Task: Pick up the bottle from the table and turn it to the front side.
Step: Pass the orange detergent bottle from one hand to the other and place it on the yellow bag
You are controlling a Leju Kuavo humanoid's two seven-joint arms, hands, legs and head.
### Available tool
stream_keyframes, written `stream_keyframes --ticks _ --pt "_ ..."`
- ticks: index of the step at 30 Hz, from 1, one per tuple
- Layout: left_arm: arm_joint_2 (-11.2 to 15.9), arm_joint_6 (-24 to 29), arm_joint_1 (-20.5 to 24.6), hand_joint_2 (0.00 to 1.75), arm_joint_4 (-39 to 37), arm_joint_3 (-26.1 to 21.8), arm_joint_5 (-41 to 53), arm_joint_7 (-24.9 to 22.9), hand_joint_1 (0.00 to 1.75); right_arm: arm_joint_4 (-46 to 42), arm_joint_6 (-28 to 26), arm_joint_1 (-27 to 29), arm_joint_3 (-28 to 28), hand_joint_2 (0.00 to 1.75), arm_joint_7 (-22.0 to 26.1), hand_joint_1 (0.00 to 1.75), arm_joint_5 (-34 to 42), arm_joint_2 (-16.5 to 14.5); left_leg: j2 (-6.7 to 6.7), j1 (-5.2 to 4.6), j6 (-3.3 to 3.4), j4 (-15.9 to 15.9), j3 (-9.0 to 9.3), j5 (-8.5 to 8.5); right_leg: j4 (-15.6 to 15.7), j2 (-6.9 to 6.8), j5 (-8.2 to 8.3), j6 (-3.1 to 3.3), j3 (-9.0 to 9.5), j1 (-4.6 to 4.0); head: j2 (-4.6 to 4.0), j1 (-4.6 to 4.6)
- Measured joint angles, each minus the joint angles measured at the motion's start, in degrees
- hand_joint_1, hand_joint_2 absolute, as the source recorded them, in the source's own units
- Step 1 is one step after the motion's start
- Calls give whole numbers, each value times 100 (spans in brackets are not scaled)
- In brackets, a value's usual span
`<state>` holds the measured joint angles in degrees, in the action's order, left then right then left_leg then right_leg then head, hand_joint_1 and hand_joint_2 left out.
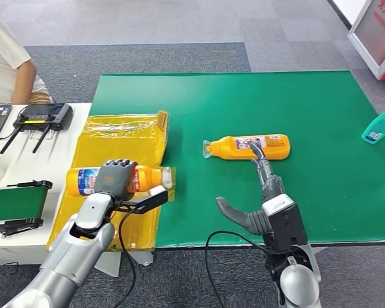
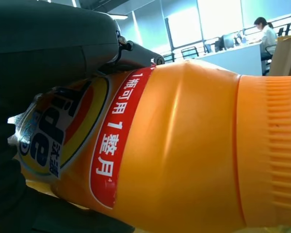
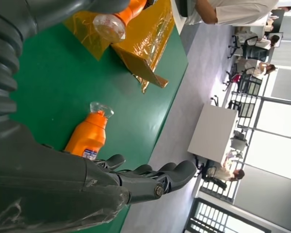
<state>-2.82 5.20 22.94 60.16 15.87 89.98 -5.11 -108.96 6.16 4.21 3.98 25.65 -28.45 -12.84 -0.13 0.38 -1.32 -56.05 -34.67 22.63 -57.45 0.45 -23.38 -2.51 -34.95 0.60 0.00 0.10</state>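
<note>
- Head view: the left hand point(image 1: 115, 178) grasps an orange bottle point(image 1: 147, 178) around its middle, fingers wrapped over the label. This bottle lies sideways above a yellow plastic bag point(image 1: 128, 135) at the left edge of the green mat point(image 1: 326, 115), its clear cap pointing toward the mat's centre.
- A second orange bottle point(image 1: 248, 147) lies on its side near the middle of the mat, clear cap toward the left edge.
- The right hand point(image 1: 260, 192) is released and holds nothing: its fingers point(image 1: 259, 155) stretch forward with the tips well above the second bottle, and the thumb sticks out sideways.
- A turquoise bottle point(image 1: 378, 126) lies near the mat's right edge. A black controller point(image 1: 41, 118) with antennas sits on the white table point(image 1: 59, 154) left of the mat, with a person point(image 1: 6, 61) in a white shirt behind it.
- Left wrist view: the held bottle point(image 2: 173, 145) sits close to the camera, showing a red label strip, a round logo and the ribbed orange neck; the dark hand point(image 2: 45, 43) closes over it.
- Right wrist view: the right hand's fingers point(image 3: 151, 179) are extended and apart, with nothing between them. The second bottle point(image 3: 89, 136) lies on the green mat point(image 3: 129, 97) well below them, cap end pointing toward the yellow bag. The yellow bag point(image 3: 147, 39) lies at the mat's left edge.
</note>
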Motion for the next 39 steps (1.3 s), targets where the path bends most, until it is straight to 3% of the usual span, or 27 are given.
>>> stream_keyframes --ticks 16,39 --pt "206 31 41 175 -381 -298 0 -45 175 0 7 -8 -25 175 -8 0 30 5 0 0 -1 0 0 -1 0 0 1 2 0 -1 0 -1" --pt "-308 70 343 175 -884 -437 0 80 175 2 13 -107 76 175 -99 0 -35 5 0 0 -1 0 0 -1 0 0 2 2 -1 -1 0 -1"
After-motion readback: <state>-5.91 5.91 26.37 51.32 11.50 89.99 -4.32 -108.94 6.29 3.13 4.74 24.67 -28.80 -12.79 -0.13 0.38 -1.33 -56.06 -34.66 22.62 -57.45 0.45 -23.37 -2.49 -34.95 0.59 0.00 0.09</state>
